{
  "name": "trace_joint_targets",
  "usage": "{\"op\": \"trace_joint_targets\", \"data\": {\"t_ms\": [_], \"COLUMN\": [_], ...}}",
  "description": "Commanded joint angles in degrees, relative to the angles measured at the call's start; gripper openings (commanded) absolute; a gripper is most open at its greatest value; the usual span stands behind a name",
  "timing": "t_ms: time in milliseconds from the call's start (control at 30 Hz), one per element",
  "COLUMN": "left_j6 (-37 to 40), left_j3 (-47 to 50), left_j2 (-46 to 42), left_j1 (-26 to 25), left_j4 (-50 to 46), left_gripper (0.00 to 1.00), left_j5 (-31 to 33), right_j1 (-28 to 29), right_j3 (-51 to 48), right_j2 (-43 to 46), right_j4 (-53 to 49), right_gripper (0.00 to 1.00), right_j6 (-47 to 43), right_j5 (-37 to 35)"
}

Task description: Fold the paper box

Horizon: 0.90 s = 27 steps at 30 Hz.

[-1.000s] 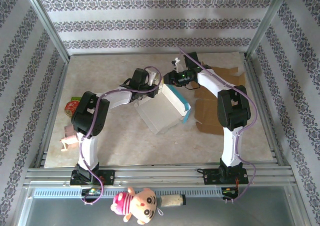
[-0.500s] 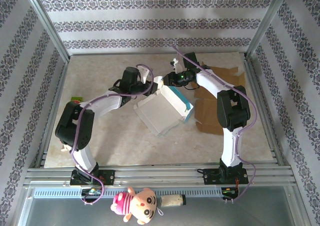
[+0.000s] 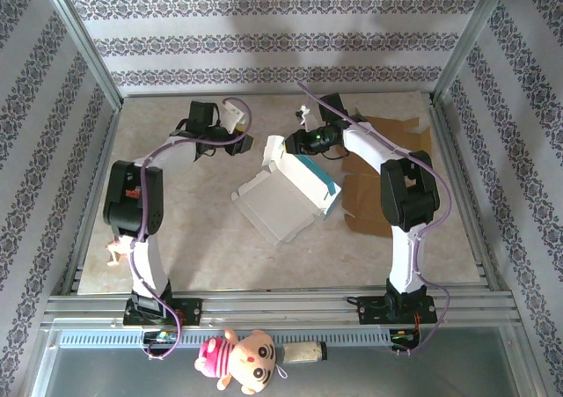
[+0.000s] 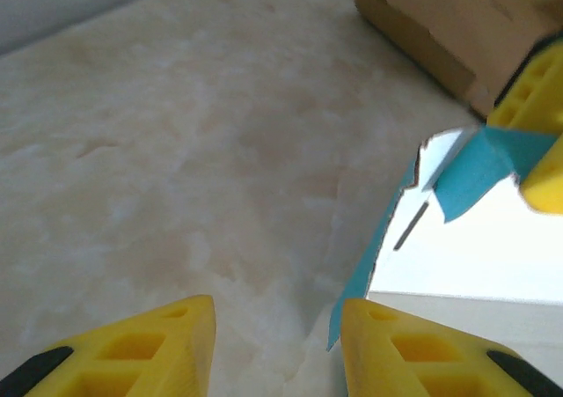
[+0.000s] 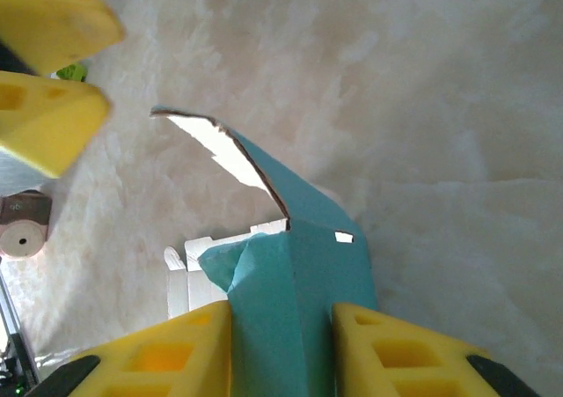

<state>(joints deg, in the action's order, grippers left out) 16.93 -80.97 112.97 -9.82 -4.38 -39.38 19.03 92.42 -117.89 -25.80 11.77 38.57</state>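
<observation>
Right wrist: right pincer (image 5: 281, 327) clenched on teal flap of paper box (image 5: 303, 230). Left pincer (image 4: 274, 327) released, empty, above tabletop (image 4: 176, 150); since earlier frame, withdrawn leftward from paper box.

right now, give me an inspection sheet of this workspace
surface: pale marbled table
job's things: paper box, white with teal edges, partly folded, one flap raised
clutter: brown cardboard on the right; pink plush in front of the table; small pink item at the left edge
grippers: left tool open, off the box; right tool shut on the box's teal flap
cables: purple cable along each arm, off the box
surroundings: patterned walls, metal frame
</observation>
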Motion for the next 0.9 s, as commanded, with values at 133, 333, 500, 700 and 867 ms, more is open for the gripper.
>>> {"op": "trace_joint_targets", "data": {"t_ms": [133, 333, 500, 700, 867], "left_j6": [22.2, 27.3, 28.9, 29.0, 27.0], "left_j3": [-17.1, -22.6, -26.4, -26.8, -22.6], "left_j2": [10.6, 13.6, 16.2, 15.8, 12.2], "left_j1": [-0.8, -1.7, -3.8, -4.0, -3.4], "left_j4": [-23.4, -34.5, -36.9, -35.5, -30.8], "left_gripper": [0.41, 0.35, 0.29, 0.31, 0.40], "left_j5": [-11.9, -19.4, -13.0, -10.3, -9.6], "right_j1": [0.8, 1.2, 1.6, 1.7, 1.7], "right_j3": [1.5, 2.7, 3.6, 3.6, 4.2], "right_j2": [1.6, 1.2, 1.0, 1.3, 0.9], "right_j4": [-4.3, -4.6, -5.4, -5.8, -5.9], "right_gripper": [0.30, 0.30, 0.30, 0.30, 0.30], "right_j6": [-2.6, -2.9, -3.1, -3.7, -3.7], "right_j5": [0.2, 0.1, 0.1, -0.1, -0.2]}}
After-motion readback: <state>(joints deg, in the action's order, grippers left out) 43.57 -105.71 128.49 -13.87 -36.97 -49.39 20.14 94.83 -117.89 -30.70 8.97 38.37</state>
